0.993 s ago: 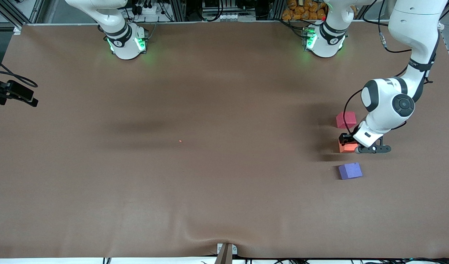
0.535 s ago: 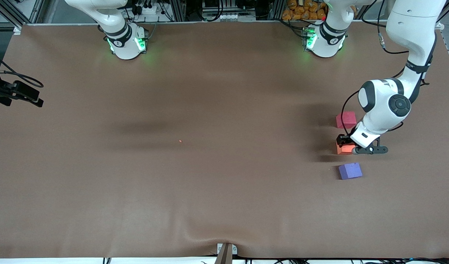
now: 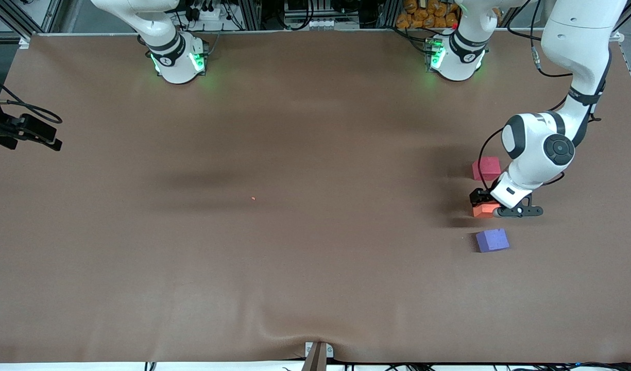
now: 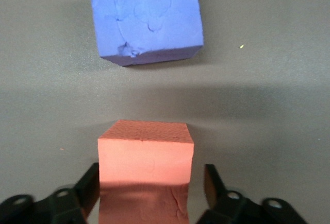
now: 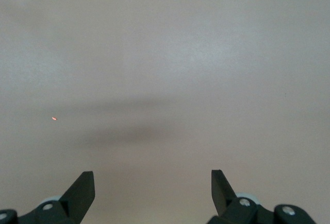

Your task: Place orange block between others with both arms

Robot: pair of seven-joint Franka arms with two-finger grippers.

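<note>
Foam-like orange block [image 4: 145, 167], probably light and soft: flat side faces suit gripping. Left tool [image 4: 149, 193] apart around it; purple cube [image 4: 146, 17] at twelve o'clock. Right tool [image 5: 152, 193] apart, waiting.

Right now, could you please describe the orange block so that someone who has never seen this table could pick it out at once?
Find the left arm's end of the brown table, where three small foam cubes sit in a line. The orange block is the middle one, between the open fingers of the left end effector. The red cube lies farther from the front camera, the purple cube nearer.
</note>
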